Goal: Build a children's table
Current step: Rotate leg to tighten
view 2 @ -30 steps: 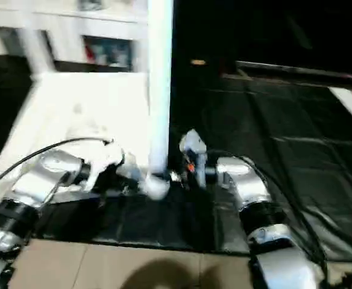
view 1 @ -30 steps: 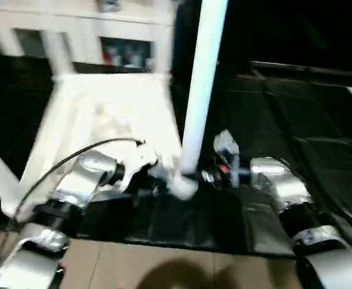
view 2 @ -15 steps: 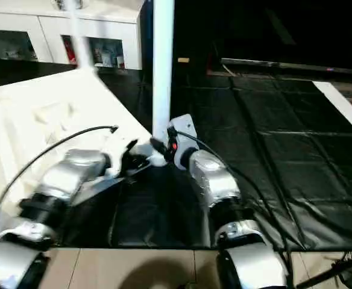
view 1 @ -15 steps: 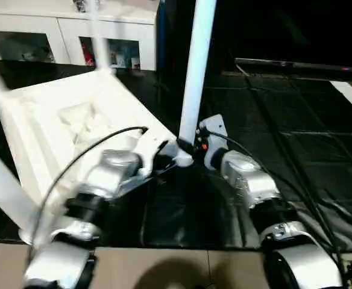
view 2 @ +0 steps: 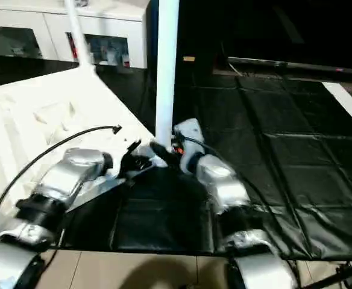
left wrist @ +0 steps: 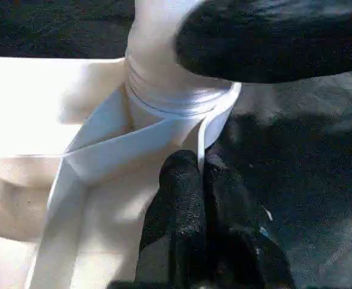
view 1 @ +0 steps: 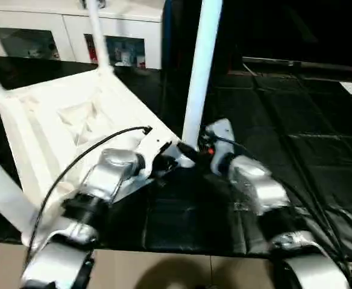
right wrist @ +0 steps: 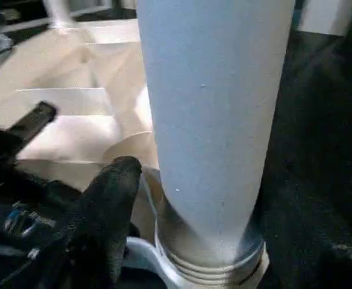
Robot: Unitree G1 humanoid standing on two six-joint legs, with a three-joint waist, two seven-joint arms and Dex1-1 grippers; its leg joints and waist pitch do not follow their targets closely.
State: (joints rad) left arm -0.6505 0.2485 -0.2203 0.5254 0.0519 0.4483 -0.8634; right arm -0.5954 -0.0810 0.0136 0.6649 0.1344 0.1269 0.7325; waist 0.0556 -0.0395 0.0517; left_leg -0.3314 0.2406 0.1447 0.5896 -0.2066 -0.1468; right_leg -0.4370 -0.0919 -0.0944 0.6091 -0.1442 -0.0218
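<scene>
- Four legs show on the upturned table top (view 1: 73, 120): three stand in the far and left corners, and the near leg (view 1: 197, 78) rises upright from the corner socket (left wrist: 176, 99) closest to the robot, between the two grippers.
- Table top lies tilted, ribbed underside up, on the black mat (view 1: 296, 138), with the white cabinet (view 1: 67, 36) behind it.
- Left gripper (left wrist: 194, 174) has its two black fingers pressed together, pinching the thin white wall of the table top right beside the socket; it seems to be steadying that corner.
- Right gripper (view 1: 191, 153) sits at the foot of the near leg. In the right wrist view one black finger (right wrist: 106, 205) stands beside the leg's base with a gap of light between them, so the jaws look parted around the leg rather than clamped; whether the other finger touches cannot be told.
- Threaded rings at the leg's base (right wrist: 209, 268) are exposed above the socket rim, which suggests the leg is not fully seated.
- Step in hand, as a judgement: fixing the last leg into its corner socket, late in the build.
- Next move probably calls for the right gripper to close on the leg low down and twist or press it home while the left keeps the top from turning; a slanted leg could bind in the threads.
</scene>
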